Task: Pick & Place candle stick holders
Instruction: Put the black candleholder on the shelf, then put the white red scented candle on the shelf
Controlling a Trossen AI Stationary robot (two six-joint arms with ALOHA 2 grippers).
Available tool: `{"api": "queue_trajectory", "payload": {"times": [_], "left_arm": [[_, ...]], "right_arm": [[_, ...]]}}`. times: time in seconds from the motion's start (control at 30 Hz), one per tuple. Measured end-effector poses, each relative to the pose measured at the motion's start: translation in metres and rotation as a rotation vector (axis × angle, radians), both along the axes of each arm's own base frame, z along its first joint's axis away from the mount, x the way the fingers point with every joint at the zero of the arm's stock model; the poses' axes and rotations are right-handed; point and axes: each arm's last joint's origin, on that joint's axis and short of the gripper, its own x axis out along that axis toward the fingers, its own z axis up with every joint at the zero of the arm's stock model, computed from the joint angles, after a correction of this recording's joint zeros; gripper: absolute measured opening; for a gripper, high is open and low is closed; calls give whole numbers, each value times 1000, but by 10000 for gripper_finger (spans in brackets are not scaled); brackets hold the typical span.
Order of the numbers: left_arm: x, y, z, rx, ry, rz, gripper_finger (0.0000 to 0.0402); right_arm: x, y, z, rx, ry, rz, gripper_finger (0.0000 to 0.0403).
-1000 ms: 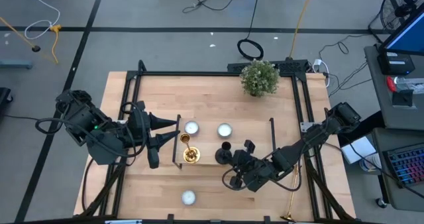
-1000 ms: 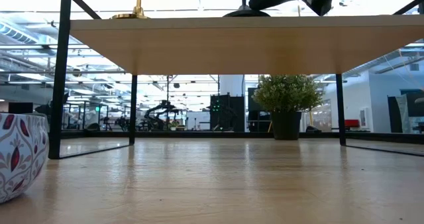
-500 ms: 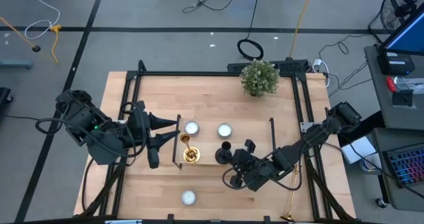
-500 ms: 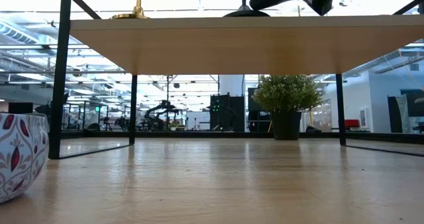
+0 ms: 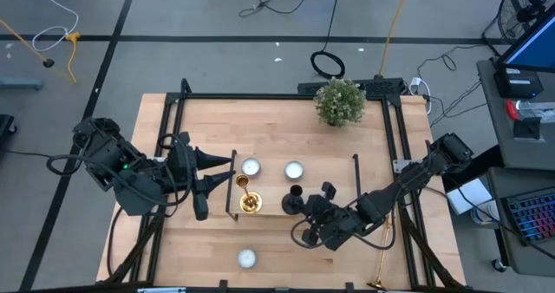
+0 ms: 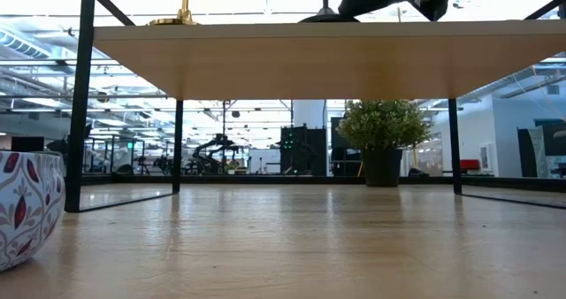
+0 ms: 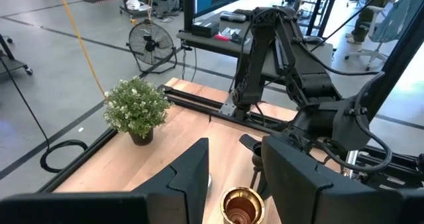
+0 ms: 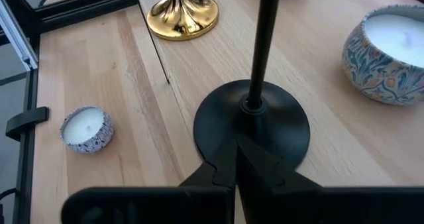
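Gold candlestick (image 7: 242, 206) beyond the left jaws (spread); black candlestick (image 8: 252, 124) against pressed-together right jaws.

Bright, even overhead light, soft short shadows on the table (image 5: 277, 133), blown-out ceiling glare in the low view, near fingers (image 7: 189, 177) blurred in wrist views

The right gripper (image 8: 233, 163), fingers closed together, rests at the rim of the black holder's (image 8: 252, 121) round base on the wooden shelf (image 8: 132, 85). The gold holder's (image 8: 182, 15) base stands beyond. A small candle (image 8: 84, 127) and a larger patterned candle (image 8: 389, 52) flank them.
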Motion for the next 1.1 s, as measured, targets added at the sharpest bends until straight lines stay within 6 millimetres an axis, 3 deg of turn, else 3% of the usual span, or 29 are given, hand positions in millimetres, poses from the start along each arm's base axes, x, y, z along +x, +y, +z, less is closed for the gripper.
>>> {"api": "queue_trajectory", "payload": {"times": [0.53,0.9,1.1], "left_arm": [[0,0,-1,5,6,0,145],[0,0,-1,32,19,-6,145],[-12,10,-1,27,50,9,145]], "right_arm": [[-5,12,51,-82,12,29,0],[-26,27,48,-25,68,8,0],[-43,27,59,13,61,0,0]]}}
